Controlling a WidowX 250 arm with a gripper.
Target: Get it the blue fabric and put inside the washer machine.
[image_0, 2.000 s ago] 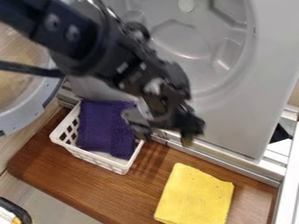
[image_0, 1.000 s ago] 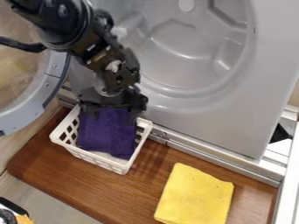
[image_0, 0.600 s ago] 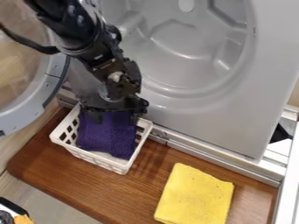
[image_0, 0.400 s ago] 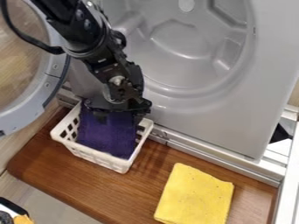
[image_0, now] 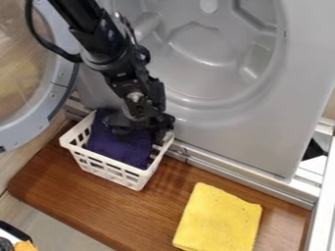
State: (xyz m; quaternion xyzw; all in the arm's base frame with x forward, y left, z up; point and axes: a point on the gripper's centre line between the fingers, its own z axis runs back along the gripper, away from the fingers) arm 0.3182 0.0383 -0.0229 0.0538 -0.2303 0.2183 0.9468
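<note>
Brown wood [image_0: 65,188] runs along the foot of the grey washer machine [image_0: 239,135], whose round door [image_0: 58,95] hangs open at the left. From up top the black arm [image_0: 108,39] slants down past the drum opening [image_0: 206,54], its gripper [image_0: 139,132] low over a white slotted basket [image_0: 142,174]. Blue fabric [image_0: 121,149], more of a deep purple-blue to my eye, lies in that basket, outside the drum, partly covered by the gripper. How far open the gripper stands, or whether it has hold of the fabric, I can't tell from here. Well to the right of the basket, a yellow cloth [image_0: 219,218] lies on the wood.
</note>
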